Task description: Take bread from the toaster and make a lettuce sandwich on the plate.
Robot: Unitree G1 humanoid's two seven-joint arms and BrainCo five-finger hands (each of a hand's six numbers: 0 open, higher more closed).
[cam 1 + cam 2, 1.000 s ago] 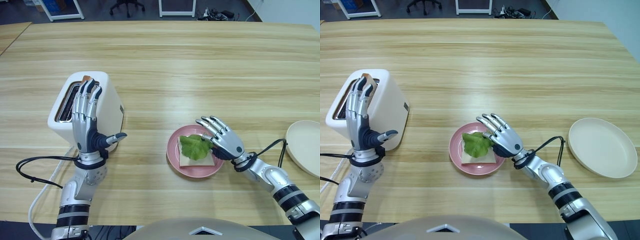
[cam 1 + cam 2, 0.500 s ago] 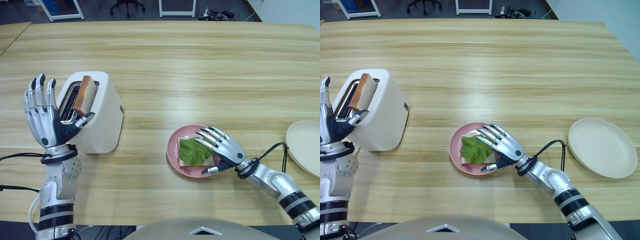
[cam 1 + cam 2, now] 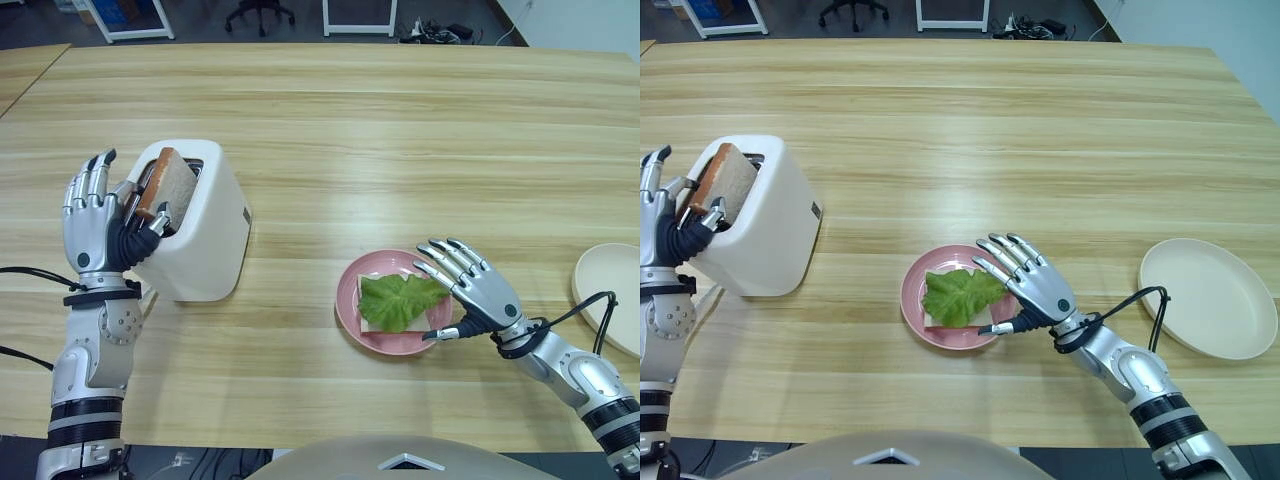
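The left robot hand (image 3: 98, 228) is closing on the bread slice (image 3: 166, 180) in the toaster (image 3: 208, 238); the right robot hand (image 3: 482, 292), spread, sits beside the pink plate (image 3: 349, 318).

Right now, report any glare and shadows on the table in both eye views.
Left eye view: a pale sheen lies on the table beyond the pink plate; the toaster throws only a soft, narrow shadow at its base. Right eye view: the same sheen sits mid-table, and the lettuce is evenly lit, with no hard highlights.
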